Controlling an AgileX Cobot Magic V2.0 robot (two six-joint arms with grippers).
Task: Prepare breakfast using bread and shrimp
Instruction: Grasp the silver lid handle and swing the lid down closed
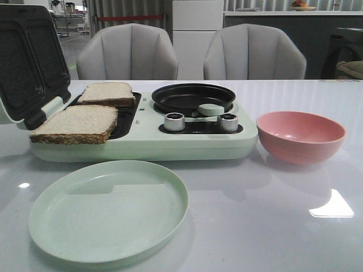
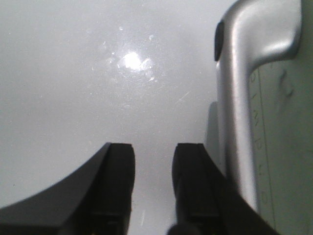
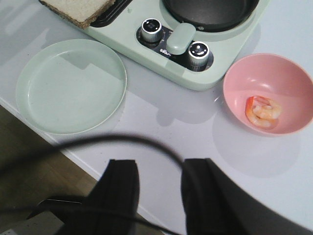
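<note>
Both end effectors (image 2: 152,188) (image 3: 159,196) parted, empty

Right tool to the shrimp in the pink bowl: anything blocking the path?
Nothing visible. In the right wrist view the right tool hangs open above bare table, and the shrimp lies uncovered in the pink bowl. Only the bowl's own rim sits between them; the green plate lies off to the other side.

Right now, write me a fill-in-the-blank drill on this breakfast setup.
1. The shrimp lies in the pink ____.
2. The number of bread slices on the open sandwich maker is ____.
3. The green plate holds ____.
4. Beside the bread, the round black pan is ____.

Missing words: bowl; two; nothing; empty
</note>
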